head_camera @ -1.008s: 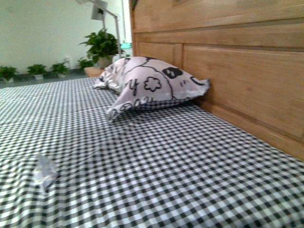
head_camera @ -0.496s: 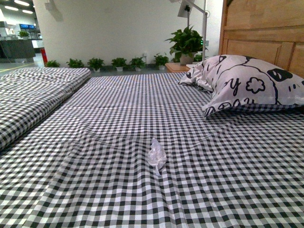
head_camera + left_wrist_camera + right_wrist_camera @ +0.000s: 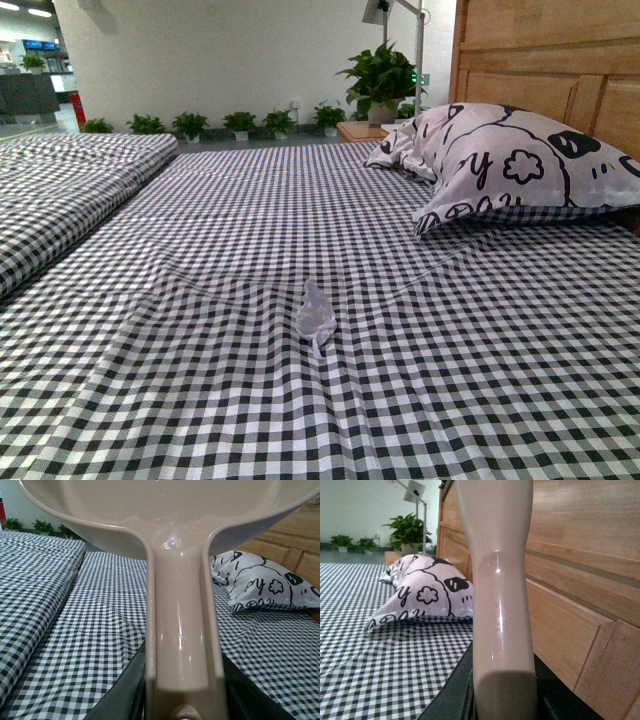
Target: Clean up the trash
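Pinching with my left pincer, I am holding the long handle of the pale pink dustpan. Dark fingers are pressing on both sides of that handle, so this pincer is clamped on it. The wide scoop end is pointing away from me, and the checked sheet is showing behind it.

From the camera on my body, neither arm is showing. Far to the left, a heap of checked bedding is lying a bit higher than the sheet. Small green plants are standing in a row by the white wall. In the middle of the sheet, close to me, the trash is lying. It is a small crumpled whitish wad, sitting on a soft wrinkle and touching nothing else. It is well apart from the pillow, which is resting further right, up against the wooden headboard. A bigger plant and a white lamp are standing behind the pillow.

My right pincer is squeezing a smooth pale handle. Its dark fingers are hugging both sides. That handle is running out of the picture, so I cannot tell what is on its end.
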You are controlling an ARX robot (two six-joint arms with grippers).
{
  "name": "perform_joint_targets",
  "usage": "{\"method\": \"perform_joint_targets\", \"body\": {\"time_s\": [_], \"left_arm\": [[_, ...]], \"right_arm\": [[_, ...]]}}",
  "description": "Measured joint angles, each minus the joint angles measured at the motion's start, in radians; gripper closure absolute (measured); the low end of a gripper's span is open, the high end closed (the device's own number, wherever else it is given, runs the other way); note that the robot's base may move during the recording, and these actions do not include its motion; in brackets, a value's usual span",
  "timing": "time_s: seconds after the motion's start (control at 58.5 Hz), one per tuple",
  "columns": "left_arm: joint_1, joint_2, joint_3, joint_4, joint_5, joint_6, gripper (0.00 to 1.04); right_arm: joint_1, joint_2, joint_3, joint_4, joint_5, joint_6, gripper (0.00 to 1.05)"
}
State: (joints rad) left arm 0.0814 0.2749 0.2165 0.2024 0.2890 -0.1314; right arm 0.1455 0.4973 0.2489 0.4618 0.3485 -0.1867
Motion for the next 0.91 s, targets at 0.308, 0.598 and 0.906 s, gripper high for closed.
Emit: {"method": "perform_joint_targets", "body": {"time_s": [0.308, 0.598, 0.906], "left_arm": [[0.075, 0.180, 0.160, -0.323, 0.117, 0.148, 0.78], [0.093, 0.632, 0.329, -0.253, 0.203, 0.434, 0.78], [0.028, 0.959, 0.446, -0.249, 0.200, 0.681, 0.78]], "right_arm": [[0.000, 0.000, 0.000, 0.000, -0.002, 0.000, 0.85], [-0.001, 0.000, 0.000, 0.000, 0.000, 0.000, 0.85], [-0.001, 0.000, 0.000, 0.000, 0.000, 0.000, 0.85]]}}
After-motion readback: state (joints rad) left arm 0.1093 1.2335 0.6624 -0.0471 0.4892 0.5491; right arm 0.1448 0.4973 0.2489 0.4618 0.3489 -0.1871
